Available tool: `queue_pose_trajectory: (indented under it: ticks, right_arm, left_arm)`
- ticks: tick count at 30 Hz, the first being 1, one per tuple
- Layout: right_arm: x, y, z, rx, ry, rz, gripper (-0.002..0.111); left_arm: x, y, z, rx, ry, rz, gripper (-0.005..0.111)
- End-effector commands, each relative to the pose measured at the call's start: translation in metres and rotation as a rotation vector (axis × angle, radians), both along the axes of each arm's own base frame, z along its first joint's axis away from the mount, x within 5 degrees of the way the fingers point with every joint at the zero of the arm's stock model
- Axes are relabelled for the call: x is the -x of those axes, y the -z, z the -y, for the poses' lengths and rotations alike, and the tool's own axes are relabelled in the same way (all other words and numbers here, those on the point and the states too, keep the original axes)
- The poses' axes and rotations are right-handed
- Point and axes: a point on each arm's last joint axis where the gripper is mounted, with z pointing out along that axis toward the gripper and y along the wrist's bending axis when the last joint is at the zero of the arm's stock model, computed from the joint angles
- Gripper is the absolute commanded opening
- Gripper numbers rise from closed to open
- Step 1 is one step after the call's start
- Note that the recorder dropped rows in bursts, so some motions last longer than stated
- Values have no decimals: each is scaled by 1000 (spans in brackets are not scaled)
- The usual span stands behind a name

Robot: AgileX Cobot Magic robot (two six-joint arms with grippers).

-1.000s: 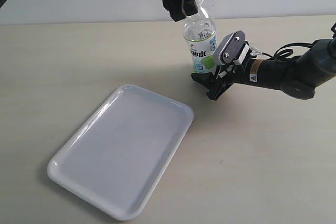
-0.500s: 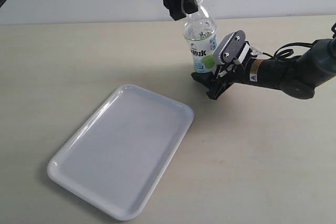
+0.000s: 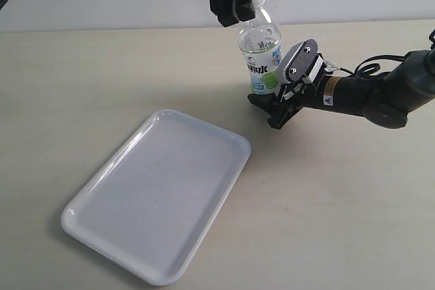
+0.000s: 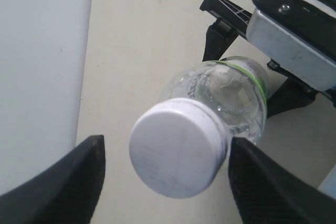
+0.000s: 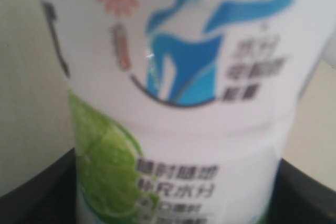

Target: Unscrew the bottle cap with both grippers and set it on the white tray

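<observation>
Bottle cap (image 4: 178, 148): on the neck of the bottle (image 3: 261, 56), which stands upright on the table (image 3: 353, 202).
Left gripper (image 3: 230, 5): spread around the cap, not clenched. One of its fingers (image 4: 273, 182) is just beside the cap's rim, with a clear gap at the other.
Right gripper (image 3: 272, 100): clamped on the bottle's lower body, reaching in from 4 o'clock.
White tray (image 3: 160, 195): flat on the table at 7 o'clock from the bottle, well apart.
</observation>
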Motion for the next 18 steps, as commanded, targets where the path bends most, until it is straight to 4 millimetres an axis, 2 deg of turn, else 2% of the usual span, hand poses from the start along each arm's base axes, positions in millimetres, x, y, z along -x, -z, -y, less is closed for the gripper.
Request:
queue_pose_trajectory:
  ticks: [1,15,18]
  right_arm:
    - [-2,-1,0,17,-4,8,0]
    - [-2,-1,0,41,-17,28,0]
    - [-2,-1,0,42,-18,28,0]
  left_arm:
    - [4,-10,-3,-3,4,7,64]
    - [5,-10,-3,-10,8,0,63]
    - [7,-15,-5,-11,16,8,63]
